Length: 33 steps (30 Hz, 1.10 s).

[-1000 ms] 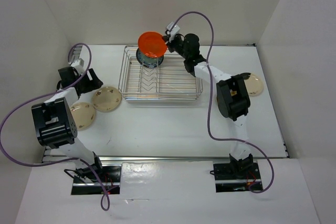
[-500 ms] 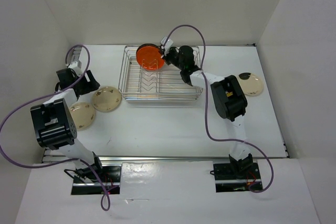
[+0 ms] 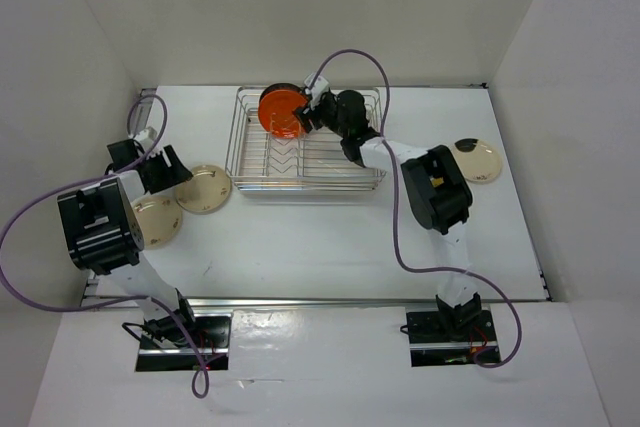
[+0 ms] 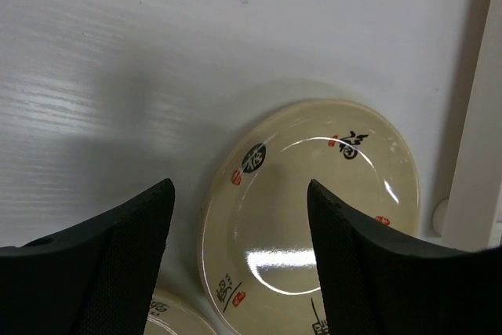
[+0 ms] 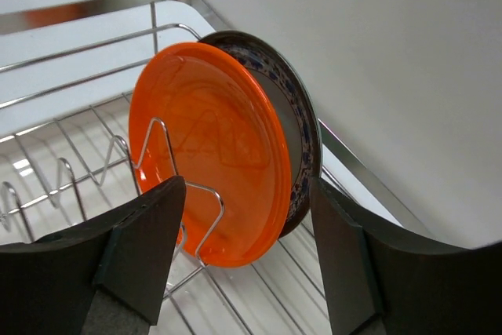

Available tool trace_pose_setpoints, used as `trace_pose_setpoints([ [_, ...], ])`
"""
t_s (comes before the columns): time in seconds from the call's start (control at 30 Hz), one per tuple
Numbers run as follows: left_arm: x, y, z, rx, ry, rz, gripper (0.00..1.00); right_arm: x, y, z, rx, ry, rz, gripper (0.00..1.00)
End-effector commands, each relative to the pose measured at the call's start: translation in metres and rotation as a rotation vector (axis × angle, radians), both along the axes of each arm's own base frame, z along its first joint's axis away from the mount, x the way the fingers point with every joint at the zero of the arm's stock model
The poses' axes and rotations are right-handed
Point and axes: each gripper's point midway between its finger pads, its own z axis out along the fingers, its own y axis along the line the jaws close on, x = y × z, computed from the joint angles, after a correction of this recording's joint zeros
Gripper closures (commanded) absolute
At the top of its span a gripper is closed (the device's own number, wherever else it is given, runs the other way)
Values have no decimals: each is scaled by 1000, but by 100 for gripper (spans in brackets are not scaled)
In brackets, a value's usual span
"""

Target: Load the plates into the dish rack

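We see the right gripper (image 5: 243,217) with jaws spread wide, pinching nothing. The orange plate (image 5: 212,154) stands on edge just ahead, between them, in a divider of the dish rack (image 5: 86,5), with the dark teal plate (image 5: 302,123) directly behind it. The left gripper (image 4: 239,194) also has its jaws spread, over a flat cream plate (image 4: 314,209). 1 more cream plate (image 4: 184,315) lies beside 1 jaw.

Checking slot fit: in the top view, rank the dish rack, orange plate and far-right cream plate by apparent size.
Largest: dish rack.
Then orange plate and cream plate: alike, the orange one stands tilted, so unranked.
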Motion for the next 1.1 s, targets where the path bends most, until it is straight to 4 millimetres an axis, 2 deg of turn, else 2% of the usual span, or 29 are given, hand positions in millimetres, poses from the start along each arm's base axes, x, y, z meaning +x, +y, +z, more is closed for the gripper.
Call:
trace_pose_setpoints([
  [0.0, -3, -8, -1, -39, -4, -46, 26, -22, 1, 76, 101, -56, 29, 27],
  [0.03, -5, -7, -1, -21, -4, -48, 26, -26, 1, 80, 109, -53, 40, 20],
  [0.13, -8, -13, -3, -32, -8, -83, 27, -34, -3, 100, 120, -56, 41, 11],
  [0.17, -9, -13, -7, -37, 2, -83, 27, -36, -4, 104, 121, -57, 41, 11],
  [0.2, -12, -16, -12, -49, 16, -97, 29, -38, -7, 117, 139, -68, 30, 9],
  [0.33, -20, -23, -23, -82, 60, -116, 39, -37, -22, 132, 151, -78, -47, 7],
  [0.37, -20, -23, -23, -82, 60, -116, 43, -35, -24, 128, 152, -61, -69, 7],
  [0.4, -23, -24, -26, -86, 68, -116, 52, -34, -28, 135, 157, -66, -88, 7],
  [0.5, -23, -24, -23, -87, 59, -110, 66, -31, -41, 148, 168, -76, -161, 6],
  [0.53, -19, -22, -19, -81, 47, -111, 77, -31, -44, 149, 169, -76, -175, 6],
  [0.57, -22, -24, -25, -92, 68, -110, 83, -32, -50, 159, 181, -90, -206, 6],
  [0.63, -19, -24, -25, -93, 63, -123, 97, -34, -57, 155, 178, -81, -233, 5],
  [0.67, -19, -24, -25, -93, 63, -123, 100, -34, -63, 166, 195, -102, -260, 5],
  [0.7, -19, -24, -25, -93, 63, -123, 100, -33, -66, 158, 188, -90, -280, 4],
  [0.73, -17, -25, -23, -103, 52, -123, 100, -34, -70, 166, 202, -106, -297, 4],
  [0.77, -16, -25, -18, -103, 42, -117, 100, -33, -74, 162, 202, -103, -318, 3],
  [0.8, -12, -20, -8, -80, 18, -98, 100, -30, -86, 162, 217, -96, -366, 3],
  [0.87, -10, -10, 1, -42, 11, -38, 100, -28, -91, 160, 234, -76, -400, 1],
  [0.9, -7, -4, 18, -12, -18, -13, 100, -26, -97, 159, 240, -60, -440, 1],
  [0.93, -6, 6, 27, 34, -24, 27, 100, -25, -106, 159, 248, -49, -469, 1],
  [0.97, -2, 12, 43, 52, -46, 54, 100, -24, -107, 167, 284, -33, -481, 1],
  [1.0, 1, 17, 56, 78, -68, 72, 100, -21, -115, 159, 274, 9, -511, 1],
  [1.03, 3, 21, 71, 94, -92, 92, 100, -24, -116, 165, 288, 21, -510, 1],
  [1.07, 6, 29, 101, 142, -150, 122, 100, -25, -130, 174, 302, 20, -524, 1],
])
